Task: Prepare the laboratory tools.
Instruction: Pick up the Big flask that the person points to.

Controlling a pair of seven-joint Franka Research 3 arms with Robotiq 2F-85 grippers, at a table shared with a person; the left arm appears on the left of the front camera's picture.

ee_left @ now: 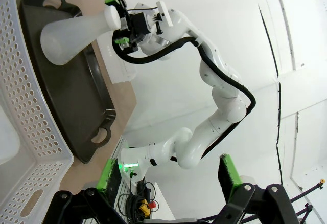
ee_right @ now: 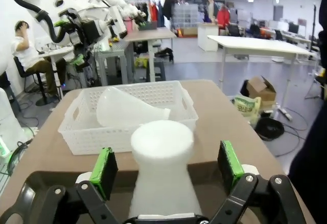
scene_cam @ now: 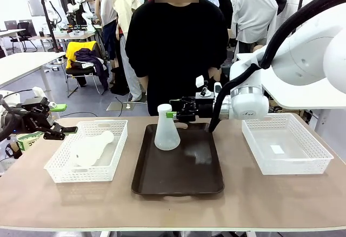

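One frosted-white conical flask [scene_cam: 166, 131] stands upright at the back of the dark brown tray [scene_cam: 178, 177]. My right gripper [scene_cam: 174, 111] is open with its green pads [ee_right: 104, 165] either side of the flask's neck [ee_right: 162, 141], a gap showing on both sides. The second flask [scene_cam: 91, 148] lies on its side in the left white mesh basket [scene_cam: 59, 169]. My left gripper [scene_cam: 69, 131] hovers just left of that basket, open, with nothing between its fingers [ee_left: 110, 175]. In the left wrist view the upright flask [ee_left: 71, 35] and the right gripper [ee_left: 120, 19] show too.
A second white mesh basket [scene_cam: 259, 139] sits at the right of the tray, holding only a small label. A person in black [scene_cam: 173, 47] stands at the table's far edge, right behind the tray. Bare wood runs along the table's front.
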